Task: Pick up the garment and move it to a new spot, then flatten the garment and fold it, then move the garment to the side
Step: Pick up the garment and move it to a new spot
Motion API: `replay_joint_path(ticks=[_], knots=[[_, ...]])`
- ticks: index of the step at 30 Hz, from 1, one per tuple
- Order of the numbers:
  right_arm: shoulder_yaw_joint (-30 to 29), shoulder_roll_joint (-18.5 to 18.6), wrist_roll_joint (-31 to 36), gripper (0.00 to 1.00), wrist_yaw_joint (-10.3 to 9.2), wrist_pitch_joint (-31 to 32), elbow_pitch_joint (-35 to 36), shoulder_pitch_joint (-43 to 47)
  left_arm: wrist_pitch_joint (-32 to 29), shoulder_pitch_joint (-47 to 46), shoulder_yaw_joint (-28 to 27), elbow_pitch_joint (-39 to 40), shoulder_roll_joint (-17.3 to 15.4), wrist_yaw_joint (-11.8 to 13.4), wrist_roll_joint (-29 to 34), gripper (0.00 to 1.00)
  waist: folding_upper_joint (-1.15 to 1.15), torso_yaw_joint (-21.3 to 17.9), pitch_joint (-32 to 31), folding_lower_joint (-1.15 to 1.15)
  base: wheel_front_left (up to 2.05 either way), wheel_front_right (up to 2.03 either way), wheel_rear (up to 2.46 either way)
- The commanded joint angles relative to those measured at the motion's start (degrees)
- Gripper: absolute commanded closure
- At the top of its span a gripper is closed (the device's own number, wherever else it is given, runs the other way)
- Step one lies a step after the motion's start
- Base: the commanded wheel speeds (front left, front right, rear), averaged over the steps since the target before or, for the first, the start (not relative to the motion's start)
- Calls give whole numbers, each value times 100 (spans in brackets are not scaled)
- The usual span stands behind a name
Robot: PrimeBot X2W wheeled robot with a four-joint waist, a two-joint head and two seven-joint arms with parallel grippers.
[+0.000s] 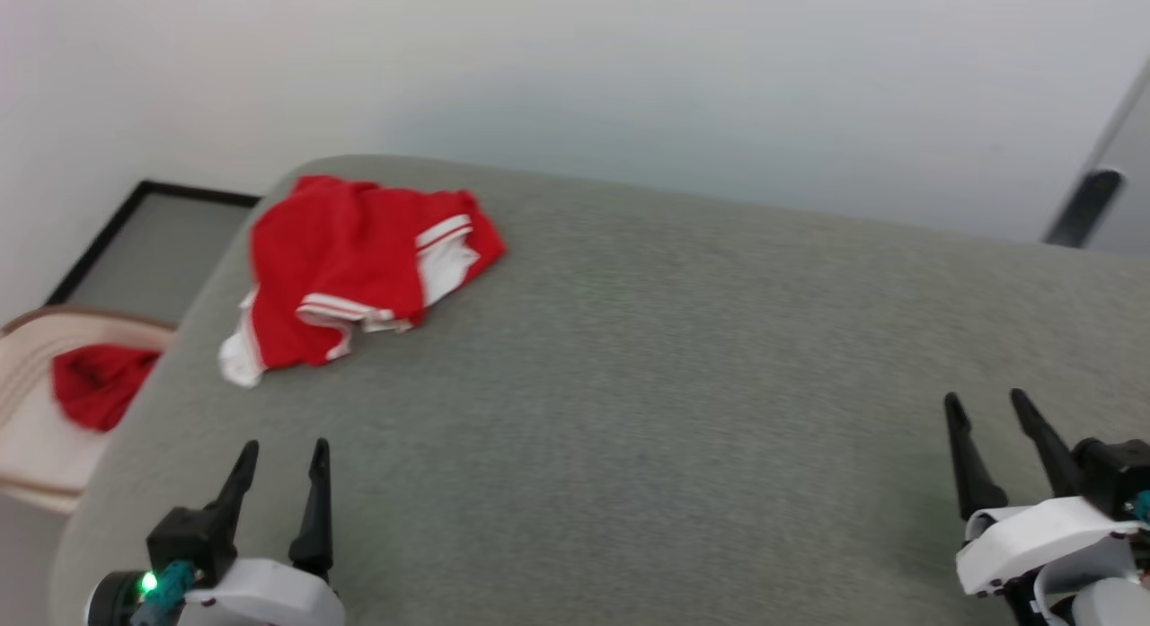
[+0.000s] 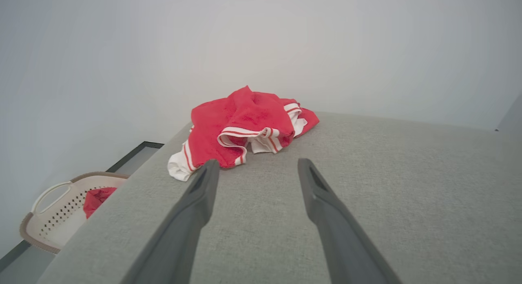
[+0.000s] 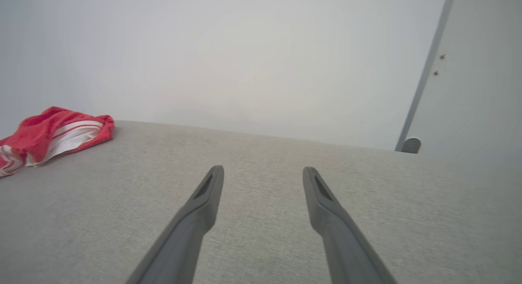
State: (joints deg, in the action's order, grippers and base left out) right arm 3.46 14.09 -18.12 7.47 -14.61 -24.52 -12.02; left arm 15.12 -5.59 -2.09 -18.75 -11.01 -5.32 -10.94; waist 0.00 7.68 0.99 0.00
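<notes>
Even, soft, diffuse light throughout; shadows are faint. The head view is slightly blurred and soft. Both wrist views bow toward their edges, and the wall [image 1: 629,69] looks washed out.

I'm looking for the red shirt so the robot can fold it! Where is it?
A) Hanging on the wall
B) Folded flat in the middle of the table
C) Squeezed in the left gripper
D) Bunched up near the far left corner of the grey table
D: the garment lies crumpled on the grey table near its far left corner, while the left gripper and right gripper are open, apart from it.
</notes>
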Motion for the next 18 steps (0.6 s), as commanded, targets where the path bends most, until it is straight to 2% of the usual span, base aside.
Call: replay_joint_path(ticks=[1, 14, 18], knots=[[96, 5, -102, 0, 4, 9, -17, 18, 3, 98, -32, 31, 5, 42, -19, 0, 0, 558, -95, 0, 0, 0, 0], [551, -50, -215, 0, 3, -27, -198, 48, 3, 475, -150, 136, 43, 135, -134, 0, 0, 2090, -267, 0, 0, 0, 0], [877, -19, -220, 0, 3, 36, -195, -326, 3, 670, -371, 411, 137, 276, -238, 0, 0, 2241, -51, 0, 0, 0, 0]])
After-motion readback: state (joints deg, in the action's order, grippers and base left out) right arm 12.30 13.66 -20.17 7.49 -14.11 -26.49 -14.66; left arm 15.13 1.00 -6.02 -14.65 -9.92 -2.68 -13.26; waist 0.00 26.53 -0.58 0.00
